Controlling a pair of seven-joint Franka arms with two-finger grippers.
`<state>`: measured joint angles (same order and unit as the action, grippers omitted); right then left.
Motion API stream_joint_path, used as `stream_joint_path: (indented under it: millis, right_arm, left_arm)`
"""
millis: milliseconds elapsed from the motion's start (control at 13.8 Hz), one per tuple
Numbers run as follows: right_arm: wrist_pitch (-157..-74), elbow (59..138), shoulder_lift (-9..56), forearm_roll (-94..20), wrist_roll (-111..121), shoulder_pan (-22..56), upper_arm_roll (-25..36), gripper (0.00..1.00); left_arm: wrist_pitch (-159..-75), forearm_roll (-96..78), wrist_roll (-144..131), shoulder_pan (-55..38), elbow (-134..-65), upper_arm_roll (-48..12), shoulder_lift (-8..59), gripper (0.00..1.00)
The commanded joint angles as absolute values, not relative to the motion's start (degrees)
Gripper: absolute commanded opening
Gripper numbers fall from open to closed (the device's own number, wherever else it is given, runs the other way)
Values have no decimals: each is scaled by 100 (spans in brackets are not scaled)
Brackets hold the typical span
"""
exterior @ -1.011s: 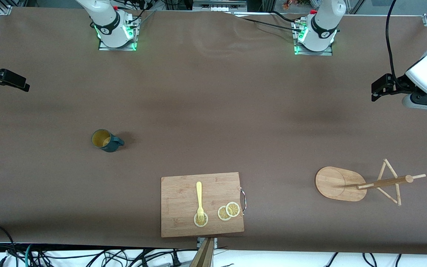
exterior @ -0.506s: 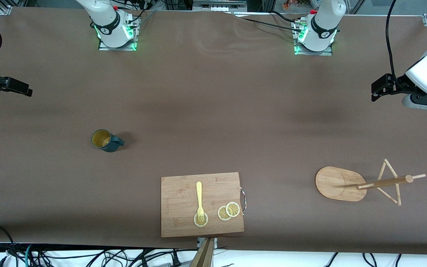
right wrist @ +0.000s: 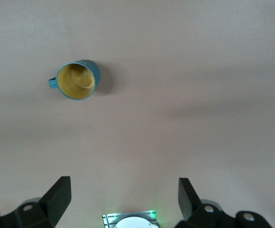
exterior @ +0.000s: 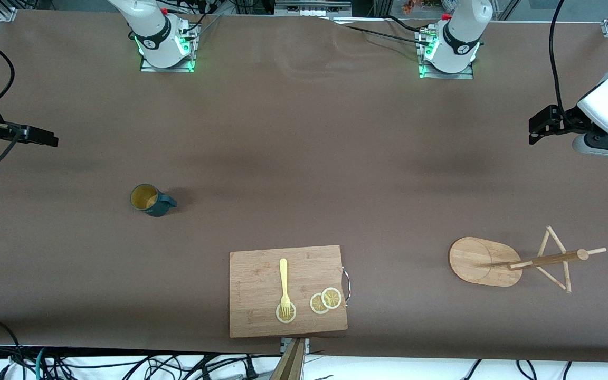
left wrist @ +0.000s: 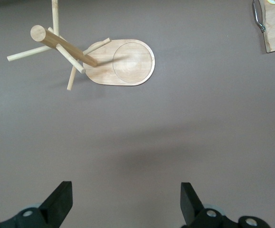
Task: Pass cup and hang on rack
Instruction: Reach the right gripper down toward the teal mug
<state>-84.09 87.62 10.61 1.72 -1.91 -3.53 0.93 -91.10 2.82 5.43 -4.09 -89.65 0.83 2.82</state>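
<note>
1. The task had barely begun, by my reading: the cup (exterior: 149, 199) stood upright on the bare table (exterior: 304, 158), unheld, toward the right arm's end, with its handle at about 3 o'clock in the front view.
2. The rack (exterior: 510, 261) carried nothing. It stood toward the left arm's end, well apart from the cup, and nearer the front camera.
3. The right gripper (right wrist: 123, 197) hung over the table edge at the right arm's end, its fingers spread wide and grasping nothing; the cup showed ahead of it in the right wrist view.
4. The left gripper (left wrist: 126, 202) hung over the table edge at the left arm's end, likewise released and empty, with the rack in its wrist view. This arm looked to be waiting.
5. Everything remained to do: the pick-up, the pass between arms, and the hanging on a peg.
6. Count: one cup, one rack, one cutting board (exterior: 288, 291), one yellow fork (exterior: 284, 285) on it, and three lemon slices (exterior: 325, 300), one lying under the fork's tines.
</note>
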Motion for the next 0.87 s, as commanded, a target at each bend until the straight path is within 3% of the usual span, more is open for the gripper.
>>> stream_joint_path:
  millis: [0, 795]
  right_arm:
    - [-8594, 8884, 1256, 79, -149, -264, 35, 100]
    - [-10931, 11090, 1336, 35, -281, -35, 26, 100]
  left_arm:
    - [-9009, 431, 580, -396, -8824, 62, 308, 100]
    - [-9018, 431, 580, -396, -8824, 62, 308, 100]
